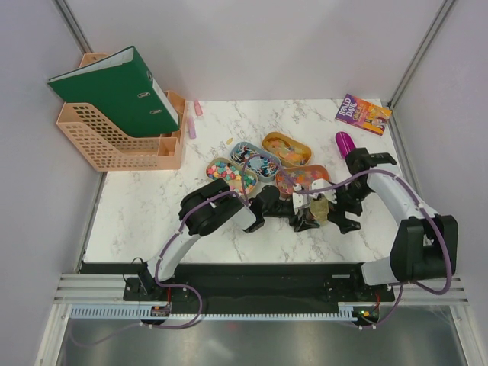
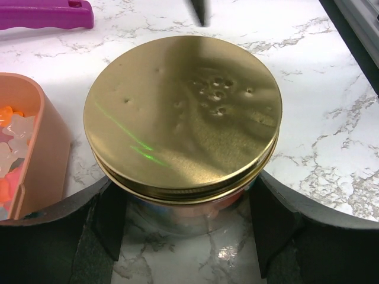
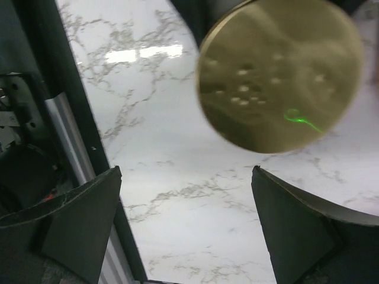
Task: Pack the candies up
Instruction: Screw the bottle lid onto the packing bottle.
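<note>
- Marble table (image 1: 137, 206) is carrying oval trays (image 1: 209, 168) w/ candies (image 1: 232, 178), just behind both grippers.
- L gripper (image 2: 186, 231) is clamping a jar (image 2: 189, 214) under its gold lid (image 2: 180, 112).
- R gripper (image 3: 186, 222) is hovering beside the lid, fingers wide apart.

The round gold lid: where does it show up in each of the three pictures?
Top external: gold lid, small, just right of centre.
Left wrist: gold lid, on its jar, fills the middle.
Right wrist: gold lid at upper right, blurred.
Shared landmark: white marble table, in all three.
</note>
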`<state>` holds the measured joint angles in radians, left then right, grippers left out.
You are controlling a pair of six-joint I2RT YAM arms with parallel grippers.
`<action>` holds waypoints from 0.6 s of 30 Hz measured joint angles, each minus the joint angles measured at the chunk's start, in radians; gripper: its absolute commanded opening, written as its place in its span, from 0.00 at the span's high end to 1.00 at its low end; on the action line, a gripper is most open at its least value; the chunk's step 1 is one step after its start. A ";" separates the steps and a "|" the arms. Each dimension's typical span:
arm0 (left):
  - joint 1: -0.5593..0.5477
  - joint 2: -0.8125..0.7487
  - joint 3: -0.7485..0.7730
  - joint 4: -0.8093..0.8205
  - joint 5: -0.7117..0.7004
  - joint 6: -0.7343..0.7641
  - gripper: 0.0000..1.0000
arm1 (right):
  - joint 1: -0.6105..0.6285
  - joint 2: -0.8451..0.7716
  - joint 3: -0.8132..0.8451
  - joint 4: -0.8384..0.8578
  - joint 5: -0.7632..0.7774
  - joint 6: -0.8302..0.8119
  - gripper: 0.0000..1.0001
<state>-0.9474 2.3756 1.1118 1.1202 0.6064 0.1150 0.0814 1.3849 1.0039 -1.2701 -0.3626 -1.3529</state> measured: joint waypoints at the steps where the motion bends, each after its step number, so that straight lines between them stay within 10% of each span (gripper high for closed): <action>1: 0.000 0.000 0.000 0.000 0.000 0.000 0.98 | -0.001 0.031 0.030 0.009 -0.002 0.000 0.02; 18: 0.000 0.000 0.000 0.000 0.000 0.000 0.98 | 0.086 0.264 0.245 0.024 -0.089 -0.036 0.02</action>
<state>-0.9474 2.3760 1.1122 1.1202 0.6067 0.1154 0.1673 1.6493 1.2484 -1.2461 -0.4515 -1.3888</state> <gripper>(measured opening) 0.770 0.982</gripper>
